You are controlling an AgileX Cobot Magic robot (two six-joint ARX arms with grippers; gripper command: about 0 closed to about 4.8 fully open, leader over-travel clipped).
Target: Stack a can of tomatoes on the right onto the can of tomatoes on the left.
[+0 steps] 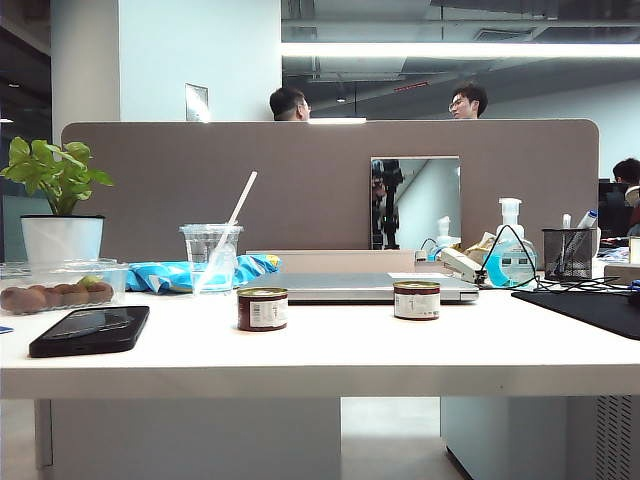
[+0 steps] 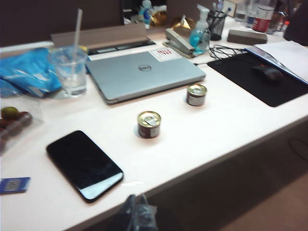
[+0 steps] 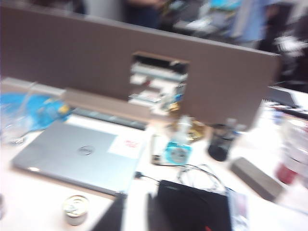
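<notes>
Right gripper (image 3: 134,214) first: it's only a pair of dark fingers poking into its own wrist view, blurry as anything, with a narrow gap between them and nothing in it. Whether that counts as parted or closed, I honestly can't tell. It hangs above the table (image 3: 29,207) edge, with the right can (image 3: 76,209) just off at its 9 o'clock, not touching.

Left gripper (image 2: 137,214) is even worse, just a smeary dark tip at the frame's edge, cut off, so can't tell its jaws either. It sits back past the table's near edge, well apart from both cans, with the phone (image 2: 84,164) closest to it.

Neither arm shows up in the exterior view at all.

Cans are the easy part. From the exterior camera the left can (image 1: 262,308) stands upright near the middle of the table, and the right can sits at its 3 o'clock, also upright, well apart. Both are just in front of the closed laptop (image 2: 144,74). Labels are too small to read.

Other stuff: plastic cup (image 1: 211,257) with a straw at roughly 10 o'clock from the left can, blue bag (image 1: 170,274) partly hidden behind it, fruit tub (image 1: 55,285) cut off at the frame edge.
</notes>
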